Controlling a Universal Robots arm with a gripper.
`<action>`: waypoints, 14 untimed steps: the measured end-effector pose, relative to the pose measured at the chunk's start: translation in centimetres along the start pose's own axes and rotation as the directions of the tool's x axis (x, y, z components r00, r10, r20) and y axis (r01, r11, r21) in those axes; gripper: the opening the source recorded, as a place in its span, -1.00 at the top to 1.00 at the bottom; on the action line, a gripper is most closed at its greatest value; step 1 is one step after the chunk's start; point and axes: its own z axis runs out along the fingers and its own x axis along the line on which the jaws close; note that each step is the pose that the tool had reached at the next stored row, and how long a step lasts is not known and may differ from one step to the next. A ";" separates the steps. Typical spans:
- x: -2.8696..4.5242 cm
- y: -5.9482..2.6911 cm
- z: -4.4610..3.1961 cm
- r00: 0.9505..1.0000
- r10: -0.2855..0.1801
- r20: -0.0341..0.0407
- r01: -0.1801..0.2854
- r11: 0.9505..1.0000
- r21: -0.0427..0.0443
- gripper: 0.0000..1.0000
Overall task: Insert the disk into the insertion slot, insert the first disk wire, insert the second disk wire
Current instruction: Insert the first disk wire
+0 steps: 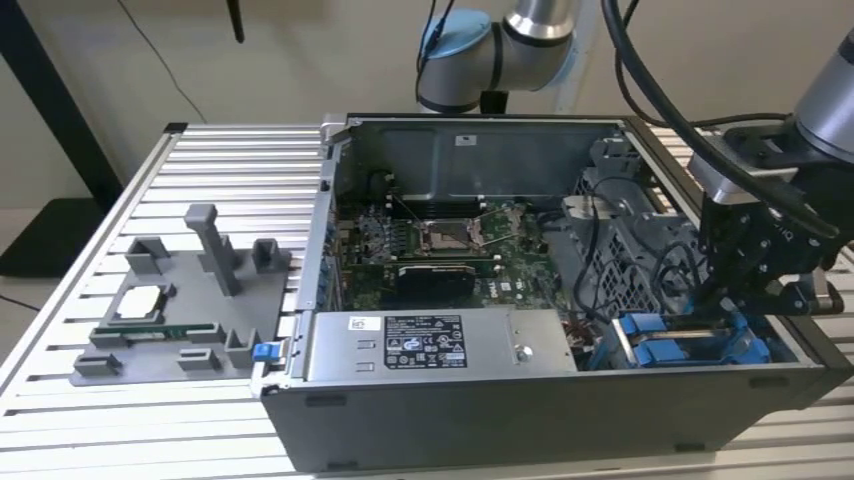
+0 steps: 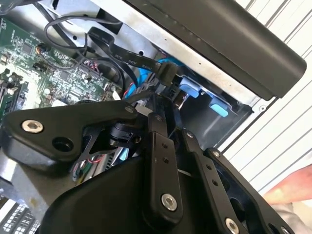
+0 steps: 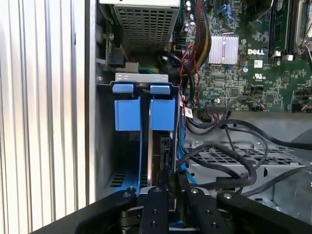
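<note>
Diffuse room light, no hard shadows. Ribbed white aluminium surface (image 3: 44, 97) washes out in first wrist view; open grey metal computer case (image 1: 534, 420) interior dim, shadowed.

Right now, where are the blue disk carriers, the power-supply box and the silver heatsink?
blue disk carriers (image 3: 162, 114): first wrist view, on the flat blue face of one of the pair.
power-supply box (image 1: 547, 335): exterior view, on its bare grey top.
silver heatsink (image 3: 223, 48): first wrist view, on the middle of its fins.

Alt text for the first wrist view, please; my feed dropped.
The gripper hangs at the drive bay, right by two blue disk carriers standing side by side in it. Black cables loop beside the bay, with the circuit board beyond.
</note>
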 end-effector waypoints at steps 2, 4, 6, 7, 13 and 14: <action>0.07 0.01 0.25 1.000 0.001 0.001 -0.001 1.000 0.000 1.00; 0.06 0.01 0.27 1.000 0.001 0.001 -0.001 1.000 0.000 1.00; 0.05 0.02 -0.01 1.000 0.002 0.003 -0.002 1.000 -0.001 1.00; 0.04 0.02 -0.46 1.000 0.002 0.003 -0.002 1.000 -0.001 1.00; 0.21 0.00 -2.18 1.000 0.001 0.001 -0.001 1.000 0.001 1.00; 0.30 0.02 -2.18 1.000 0.001 0.001 -0.001 1.000 0.005 1.00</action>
